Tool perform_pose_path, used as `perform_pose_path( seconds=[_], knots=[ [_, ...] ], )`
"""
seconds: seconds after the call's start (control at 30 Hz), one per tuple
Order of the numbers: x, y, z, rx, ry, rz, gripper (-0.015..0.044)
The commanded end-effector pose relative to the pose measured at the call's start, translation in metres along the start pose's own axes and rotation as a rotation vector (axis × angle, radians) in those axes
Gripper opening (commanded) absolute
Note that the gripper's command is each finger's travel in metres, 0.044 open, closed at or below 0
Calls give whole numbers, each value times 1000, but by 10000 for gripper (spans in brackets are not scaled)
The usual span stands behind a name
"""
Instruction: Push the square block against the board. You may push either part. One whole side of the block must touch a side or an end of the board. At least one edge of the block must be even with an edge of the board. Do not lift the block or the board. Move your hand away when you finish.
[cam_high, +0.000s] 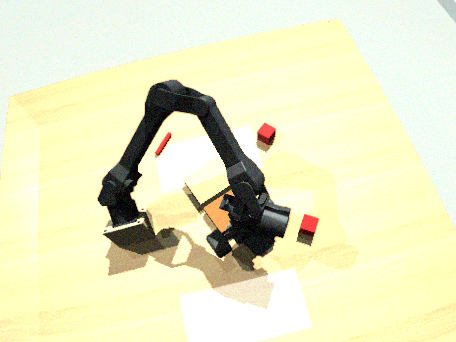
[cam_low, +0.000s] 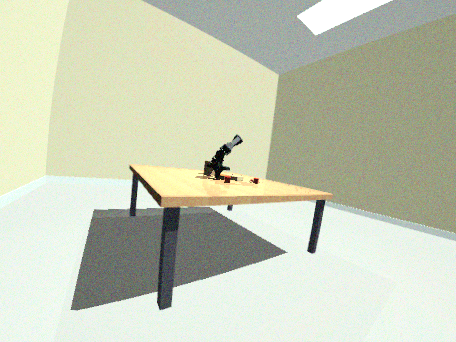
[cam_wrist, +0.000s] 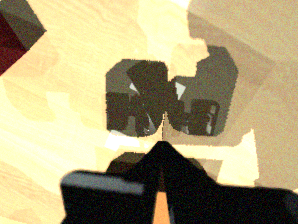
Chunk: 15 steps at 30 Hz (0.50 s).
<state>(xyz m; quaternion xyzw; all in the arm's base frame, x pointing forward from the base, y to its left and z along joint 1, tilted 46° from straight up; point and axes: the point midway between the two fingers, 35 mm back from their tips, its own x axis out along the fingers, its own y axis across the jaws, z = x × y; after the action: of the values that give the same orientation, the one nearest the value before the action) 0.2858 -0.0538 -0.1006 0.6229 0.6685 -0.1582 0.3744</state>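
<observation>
The pale square block (cam_high: 207, 187) lies left of the hand in the top view. The orange board (cam_high: 216, 214) lies at its lower right side; its right part is hidden under the hand. A dark line runs between them; whether they touch I cannot tell. An orange strip of the board shows in the wrist view (cam_wrist: 161, 209) behind the fingertips. My gripper (cam_high: 257, 250) (cam_low: 218, 176) (cam_wrist: 161, 145) is shut and holds nothing. It points down on the far side of the board from my base, low over the table. The fingertips are hidden in the top view.
One red cube (cam_high: 309, 224) (cam_low: 227, 179) stands right of the hand, another (cam_high: 266, 133) (cam_low: 255, 180) farther up. A red stick (cam_high: 163, 144) lies beside the upper white sheet (cam_high: 172, 167). A second white sheet (cam_high: 240, 315) lies below the hand in the top view.
</observation>
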Motion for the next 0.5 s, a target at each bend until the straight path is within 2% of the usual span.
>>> perform_pose_path(
  seconds=[0.0, 0.47],
  knots=[
    [1, 1, -4, 3, 1, 8, 0],
    [0, 3, -21, 3, 0, 8, 0]
  ],
)
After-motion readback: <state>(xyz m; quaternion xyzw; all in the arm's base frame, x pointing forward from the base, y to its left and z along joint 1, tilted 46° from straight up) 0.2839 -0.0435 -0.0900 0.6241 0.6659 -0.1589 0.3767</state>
